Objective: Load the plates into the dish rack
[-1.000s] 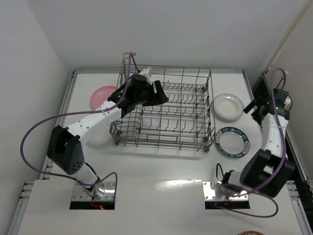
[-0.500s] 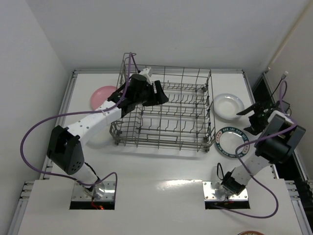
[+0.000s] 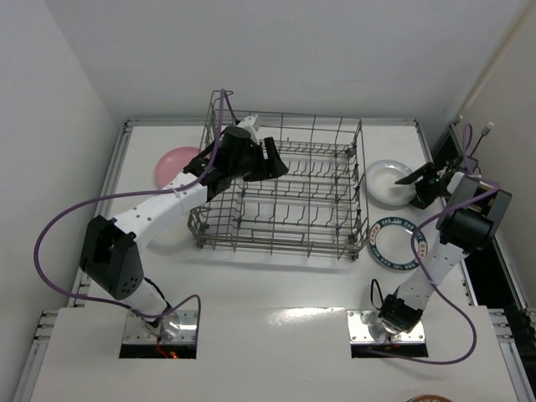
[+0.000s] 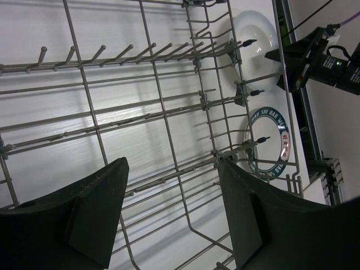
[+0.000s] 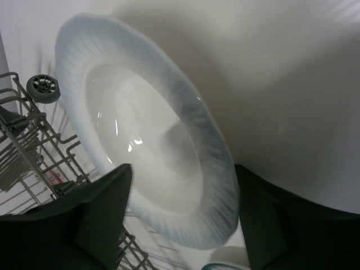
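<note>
Only part of the pink plate (image 3: 170,162) shows in the top view, because the left arm and the corner of the dish rack (image 3: 335,219) cover its right side; it lies on the table (image 3: 276,280) just beside the rack's left end. At the bottom edge of that view a brownish round thing (image 3: 430,399) is cut off and I cannot say what it is. The left gripper (image 4: 171,185) hangs over the left end of the rack, its fingers spread apart with nothing between them, only the rack wires below. The white plate (image 5: 146,146) lies flat on the table to the right of the rack, near it but apart. The right gripper (image 5: 183,171) is low at this plate, one finger on each side of its near rim, but whether the fingers press the rim I cannot tell. The plate with the teal rim (image 4: 268,140) lies on the table near the rack's right corner, nearer to the arm bases than the white plate. White and red letters run round its rim, but the wires cross them and they are too small to read surely.
</note>
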Tool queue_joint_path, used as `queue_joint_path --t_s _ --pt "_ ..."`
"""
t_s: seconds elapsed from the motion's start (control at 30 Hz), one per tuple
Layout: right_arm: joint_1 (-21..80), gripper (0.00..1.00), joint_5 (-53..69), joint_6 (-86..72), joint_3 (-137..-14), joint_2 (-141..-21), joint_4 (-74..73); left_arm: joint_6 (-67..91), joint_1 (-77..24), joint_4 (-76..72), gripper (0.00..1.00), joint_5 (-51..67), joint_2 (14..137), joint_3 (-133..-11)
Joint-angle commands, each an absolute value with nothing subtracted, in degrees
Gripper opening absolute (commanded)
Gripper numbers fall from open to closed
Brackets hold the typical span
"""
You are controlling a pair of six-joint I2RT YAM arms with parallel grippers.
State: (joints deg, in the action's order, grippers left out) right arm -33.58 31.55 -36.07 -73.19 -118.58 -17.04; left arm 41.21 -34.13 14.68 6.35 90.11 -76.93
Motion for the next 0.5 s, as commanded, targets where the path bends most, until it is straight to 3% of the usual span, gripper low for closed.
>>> queue_joint_path --t_s 0.0,0.07,0.1,0.2,0.47 --pt "-32.61 0.6 30.59 -38.14 -73.4 -119.89 -14.33 40.52 -34.1 13.8 0.62 5.02 87.36 -78.22" --pt "-32.61 0.44 29.01 -38.14 -71.64 -118.66 -14.33 40.52 -34.1 13.8 0.62 5.01 87.36 -78.22" --pt "-32.61 0.25 28.31 -38.14 -70.93 -116.91 -14.33 40.52 -34.1 13.8 0.62 5.01 87.36 -78.22" --pt "-33.83 0.0 23.93 -38.14 -67.08 -111.13 -13.8 40.52 -34.1 13.8 0.62 5.01 87.36 -78.22" --pt "-31.13 0.0 6.79 -42.88 -61.96 -85.81 -16.43 40.52 -34.1 13.8 0.62 5.01 87.36 -78.22"
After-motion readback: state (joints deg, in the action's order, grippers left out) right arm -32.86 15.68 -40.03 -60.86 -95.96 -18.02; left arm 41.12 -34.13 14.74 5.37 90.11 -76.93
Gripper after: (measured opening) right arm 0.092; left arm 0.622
